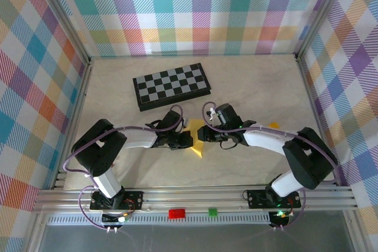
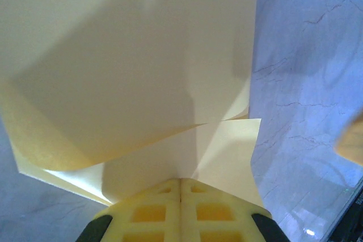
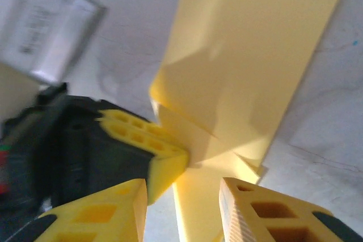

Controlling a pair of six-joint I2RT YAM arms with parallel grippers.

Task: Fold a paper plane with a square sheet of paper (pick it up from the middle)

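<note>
The yellow sheet of paper [image 1: 198, 147] is folded into layered flaps and held just above the table between the two arms. My left gripper [image 1: 188, 140] is shut on it: in the left wrist view its fingertips [image 2: 180, 184] pinch the meeting point of the folds and the paper [image 2: 130, 55] spreads away from them. My right gripper [image 1: 208, 135] faces it from the right. In the right wrist view the right gripper [image 3: 182, 196] is open, a strip of the paper [image 3: 255, 43] running down between its fingers, and the left gripper's fingers [image 3: 161, 151] clamp the paper's edge.
A black-and-grey chessboard [image 1: 171, 85] lies behind the grippers. A small orange-yellow block [image 1: 273, 125] sits on the table [image 1: 254, 81] just behind the right arm. Checked walls enclose three sides, and a metal rail [image 1: 195, 196] runs along the near edge.
</note>
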